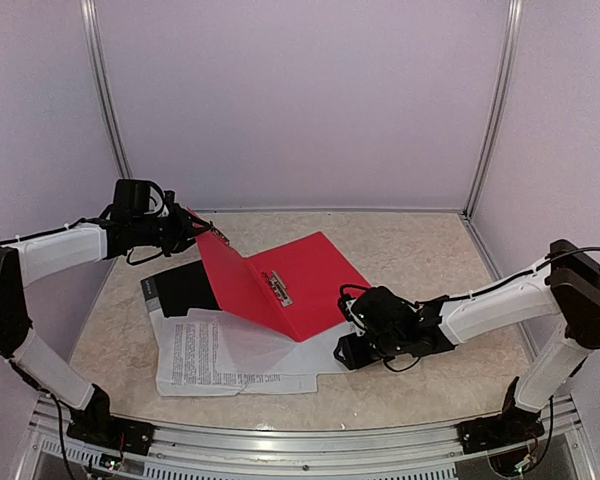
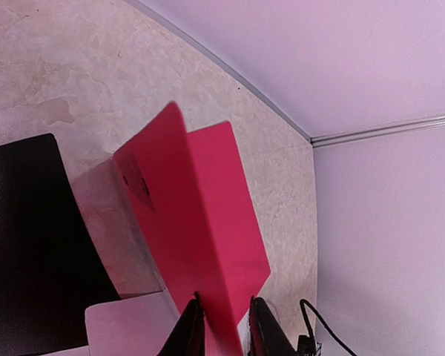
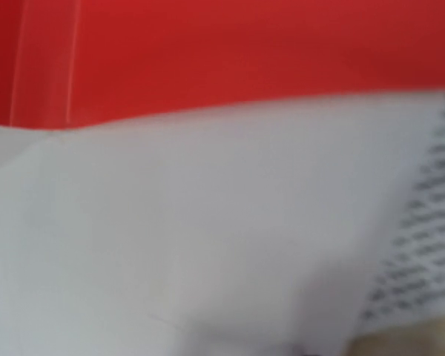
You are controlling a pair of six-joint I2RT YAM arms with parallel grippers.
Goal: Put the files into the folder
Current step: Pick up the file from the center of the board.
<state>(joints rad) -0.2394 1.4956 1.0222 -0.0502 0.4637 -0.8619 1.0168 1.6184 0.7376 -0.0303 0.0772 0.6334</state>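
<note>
Files [image 1: 215, 355] lie flat by the front edge, long axis left-right, meeting the open red folder [image 1: 310, 275] along its near edge. Right gripper [image 1: 352, 350] is nearer, at their right end, and partly open. Left gripper [image 1: 200, 232] is open around the folder's raised half.

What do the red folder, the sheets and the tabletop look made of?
The red folder: thin stiff plastic or coated card, smooth with slight sheen; its raised cover stands flat. The sheets: matte white paper, printed text, bent edges. The tabletop: marbled beige, probably laminate; could be stone.
</note>
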